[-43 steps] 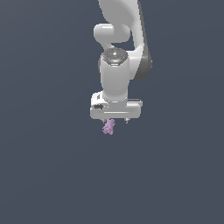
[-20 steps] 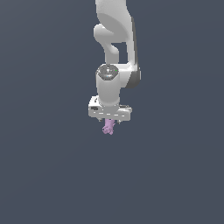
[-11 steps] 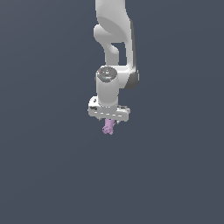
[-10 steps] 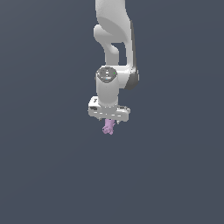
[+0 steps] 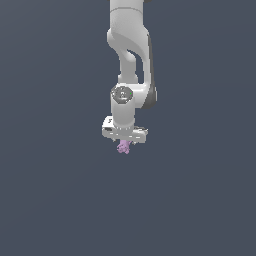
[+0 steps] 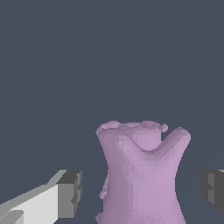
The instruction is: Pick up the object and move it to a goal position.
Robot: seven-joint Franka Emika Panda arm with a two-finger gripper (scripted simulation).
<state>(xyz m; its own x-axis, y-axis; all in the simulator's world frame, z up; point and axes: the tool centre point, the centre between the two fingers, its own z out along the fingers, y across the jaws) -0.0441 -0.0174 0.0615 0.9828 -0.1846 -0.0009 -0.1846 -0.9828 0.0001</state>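
Observation:
The object (image 5: 123, 148) is a tiny pale purple-pink lumpy piece resting just under my white gripper (image 5: 124, 143), on the dark ground. The gripper points straight down and is open around it. In the wrist view the object (image 6: 142, 175) stands with a gap on each side between the two grey fingertips (image 6: 70, 194), its flared, notched end pointing away from the camera. The pads do not touch the object in the wrist view.
The white arm (image 5: 129, 45) comes down from the top of the exterior view. Around it there is only a plain dark grey-blue surface, with no other objects or markers showing.
Over two seconds the arm's upper links shifted and the gripper drifted slightly toward the exterior view's left while the object stayed in place. In the last half second the gripper sank slightly.

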